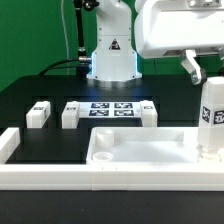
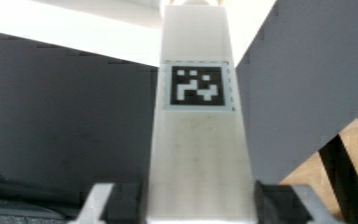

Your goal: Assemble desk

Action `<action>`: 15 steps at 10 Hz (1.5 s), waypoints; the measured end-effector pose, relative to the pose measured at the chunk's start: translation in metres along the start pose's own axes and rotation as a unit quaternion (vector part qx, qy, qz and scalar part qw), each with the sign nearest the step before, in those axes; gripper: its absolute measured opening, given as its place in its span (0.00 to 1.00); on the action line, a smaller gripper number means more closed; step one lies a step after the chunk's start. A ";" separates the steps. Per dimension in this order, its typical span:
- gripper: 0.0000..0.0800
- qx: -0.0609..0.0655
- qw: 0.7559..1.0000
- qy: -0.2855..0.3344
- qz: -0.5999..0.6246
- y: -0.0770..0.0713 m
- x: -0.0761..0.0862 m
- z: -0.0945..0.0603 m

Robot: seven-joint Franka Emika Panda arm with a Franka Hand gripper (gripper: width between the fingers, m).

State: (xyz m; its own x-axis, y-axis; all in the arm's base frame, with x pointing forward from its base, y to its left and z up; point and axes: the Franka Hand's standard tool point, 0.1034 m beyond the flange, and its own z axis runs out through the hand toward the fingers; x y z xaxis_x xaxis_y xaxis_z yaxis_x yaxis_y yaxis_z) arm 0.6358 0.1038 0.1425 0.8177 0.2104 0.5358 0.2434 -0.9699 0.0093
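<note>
The white rimmed tabletop [image 1: 140,150] lies flat near the front of the black table. My gripper [image 1: 208,88] is at the exterior view's right, shut on a white tagged leg [image 1: 211,118] that it holds upright over the tabletop's right corner. In the wrist view the leg [image 2: 197,130] fills the middle between my fingers [image 2: 105,203], its tag facing the camera. Three more legs lie on the table: one [image 1: 38,114] at the left, one [image 1: 71,114] beside it and one [image 1: 148,112] right of the marker board.
The marker board [image 1: 110,108] lies flat in front of the robot base [image 1: 110,60]. A long low white border wall [image 1: 60,168] runs along the front and left edges of the table.
</note>
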 end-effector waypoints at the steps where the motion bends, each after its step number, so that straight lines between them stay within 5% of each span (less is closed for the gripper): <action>1: 0.36 -0.001 1.000 0.003 0.000 0.001 -0.001 0.002; 9: 0.36 -0.005 1.000 0.018 0.003 0.004 -0.006 0.010; 11: 0.76 -0.005 1.000 0.018 0.003 0.004 -0.006 0.010; 15: 0.81 -0.005 1.000 0.018 0.003 0.004 -0.006 0.010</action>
State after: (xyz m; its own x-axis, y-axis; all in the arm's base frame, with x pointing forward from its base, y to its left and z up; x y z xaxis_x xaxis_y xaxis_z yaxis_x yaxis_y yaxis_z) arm 0.6366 0.1002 0.1306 0.7995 0.2003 0.5662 0.2329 -0.9724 0.0152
